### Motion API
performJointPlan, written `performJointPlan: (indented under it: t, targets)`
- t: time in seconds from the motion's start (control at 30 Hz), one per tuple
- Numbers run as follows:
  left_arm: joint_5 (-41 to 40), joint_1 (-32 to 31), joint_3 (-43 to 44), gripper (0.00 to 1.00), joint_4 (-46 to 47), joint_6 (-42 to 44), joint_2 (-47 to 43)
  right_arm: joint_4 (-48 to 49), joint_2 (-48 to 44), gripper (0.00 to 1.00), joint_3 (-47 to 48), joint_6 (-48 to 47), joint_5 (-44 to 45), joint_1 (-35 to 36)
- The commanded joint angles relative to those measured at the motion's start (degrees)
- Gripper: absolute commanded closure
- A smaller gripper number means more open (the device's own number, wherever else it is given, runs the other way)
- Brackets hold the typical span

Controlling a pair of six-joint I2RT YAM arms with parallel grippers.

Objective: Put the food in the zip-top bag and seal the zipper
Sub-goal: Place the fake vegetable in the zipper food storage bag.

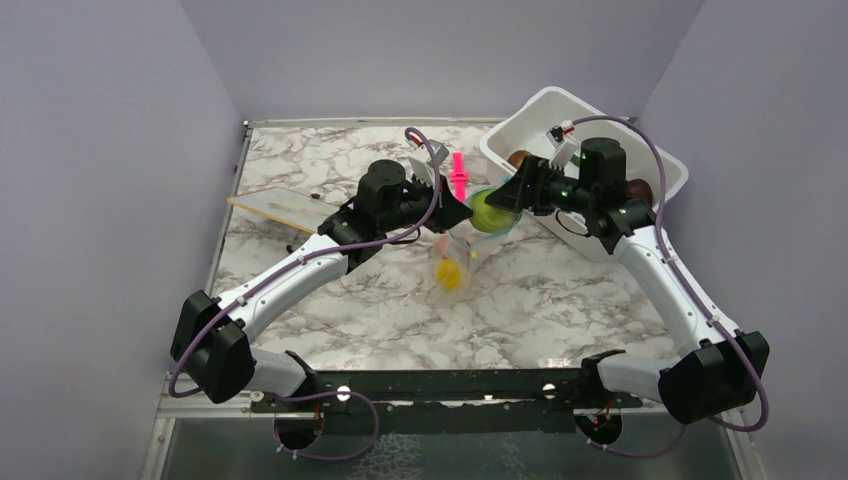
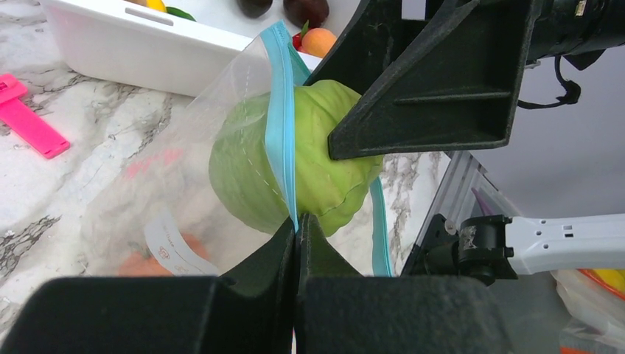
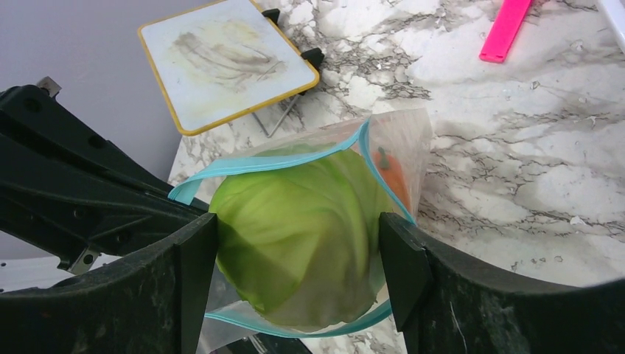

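- Right wrist view: the right gripper (image 3: 298,251) stands wide, its pads (image 3: 200,258) against opposite sides of the green ball (image 3: 295,228), which it holds.
- The ball sits in the mouth of the zip-top bag (image 3: 402,136), with the zipper (image 3: 258,162) looped around it. Deeper in the bag lies an orange piece (image 3: 394,177).
- Left wrist view: the left gripper (image 2: 296,232) is fully closed, pinching the zipper strip just below the ball and so holding the bag's rim up.
- Top external view: both grippers meet near the middle of the marble table (image 1: 340,160). The bag hangs from them toward the arm bases, with a yellow piece (image 1: 450,275) inside.
- Surroundings: a white tub (image 2: 133,44) behind the bag holds dark brown pieces (image 2: 306,9); a pink clip (image 1: 458,172) lies just beyond the grippers, and a board (image 3: 228,63) rests well apart on the left.
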Motion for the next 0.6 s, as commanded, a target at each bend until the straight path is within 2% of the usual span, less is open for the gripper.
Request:
performJointPlan:
  t: [0.0, 0.1, 0.13, 0.17, 0.37, 0.57]
  targets:
    - [0.3, 0.3, -0.6, 1.0, 0.3, 1.2, -0.4, 0.3, -1.0, 0.24, 2.1, 0.1, 1.2, 0.2]
    - [0.4, 0.2, -0.2, 1.0, 0.1, 1.3, 0.1, -1.5, -0.4, 0.16, 2.9, -1.2, -0.7, 0.2]
    - [0.5, 0.3, 0.0, 1.0, -0.1, 1.4, 0.2, -1.3, -0.5, 0.05, 2.8, -1.5, -1.9, 0.2]
    - [0.6, 0.2, 0.2, 1.0, -0.3, 1.5, 0.4, -0.9, -0.7, 0.0, 2.6, -1.5, -2.9, 0.2]
    - [0.6, 0.2, 0.3, 1.0, -0.3, 1.5, 0.9, -1.8, -1.1, 0.01, 4.4, -2.2, -2.2, 0.2]
    - [0.3, 0.2, 0.4, 1.0, -0.9, 2.0, 0.6, -2.5, -1.8, 0.16, 5.9, -2.7, -2.2, 0.2]
